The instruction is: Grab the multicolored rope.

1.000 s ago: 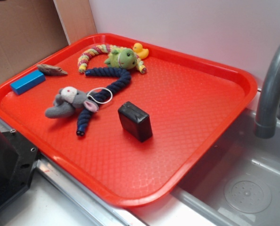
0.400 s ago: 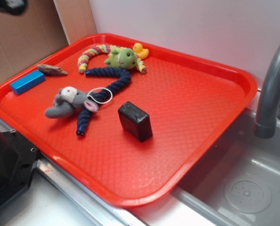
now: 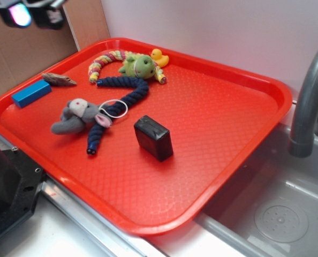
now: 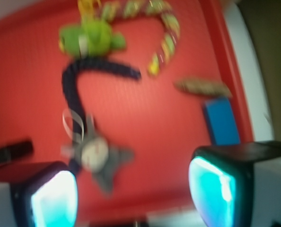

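My fingers (image 4: 133, 198) stand wide apart with nothing between them, high above the near-left corner of the red tray (image 3: 234, 134); in the exterior view only their tips (image 3: 20, 13) show at the top left edge. The wrist view is blurred, yet each finger pad (image 4: 211, 189) glows pale blue at the bottom of the picture.

The multicolored rope (image 3: 108, 60) lies curved along the tray's far edge, well apart from my fingers. The green plush toy (image 3: 139, 66) sits on its right part, and a small yellow duck (image 3: 159, 57) stands just behind that toy. Just in front of the multicolored rope lies the navy rope (image 3: 119, 99), bent, with a grey plush mouse (image 3: 76, 115) resting across its lower end. Left of the multicolored rope, near the tray's left rim, are a brown scrap (image 3: 59, 80) and a blue block (image 3: 31, 92). A black block (image 3: 153, 137) stands nearer the tray's middle. Beyond the tray's right rim is a grey faucet (image 3: 309, 101) over a sink (image 3: 277, 209).
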`<state>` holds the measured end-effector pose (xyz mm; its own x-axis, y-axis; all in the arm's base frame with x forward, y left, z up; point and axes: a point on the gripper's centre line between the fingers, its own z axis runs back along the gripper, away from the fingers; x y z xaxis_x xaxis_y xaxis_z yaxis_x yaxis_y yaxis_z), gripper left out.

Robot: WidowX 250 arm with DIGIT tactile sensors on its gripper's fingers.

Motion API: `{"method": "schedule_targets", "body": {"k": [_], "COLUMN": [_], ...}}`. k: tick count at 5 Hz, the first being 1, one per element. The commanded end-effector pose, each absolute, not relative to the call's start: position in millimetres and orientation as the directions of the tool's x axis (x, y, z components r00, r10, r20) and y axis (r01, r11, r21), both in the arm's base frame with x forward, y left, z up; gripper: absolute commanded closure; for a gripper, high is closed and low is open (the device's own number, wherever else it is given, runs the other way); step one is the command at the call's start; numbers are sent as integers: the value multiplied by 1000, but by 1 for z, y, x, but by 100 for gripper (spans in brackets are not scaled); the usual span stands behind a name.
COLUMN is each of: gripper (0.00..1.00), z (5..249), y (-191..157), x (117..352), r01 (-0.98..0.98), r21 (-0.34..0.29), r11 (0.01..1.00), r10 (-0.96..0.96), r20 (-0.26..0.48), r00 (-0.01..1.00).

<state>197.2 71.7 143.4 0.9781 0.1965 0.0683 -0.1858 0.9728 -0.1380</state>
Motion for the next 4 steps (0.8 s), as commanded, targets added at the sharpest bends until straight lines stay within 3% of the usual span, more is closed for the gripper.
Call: {"method": "schedule_targets", "body": {"k": [1,2,3,4], "gripper": [0,0,0,0], "z": [157,107,73,51], "y": [79,126,134,131], "x": [207,235,265,285], "r01": [-178,-422,-552,-525], "r21": [-122,-93,-122,-162], "r11": [976,902,825,836], "r10": [193,428,563,541], "r20": [128,59,94,77], "r00": [973,902,821,838]}}
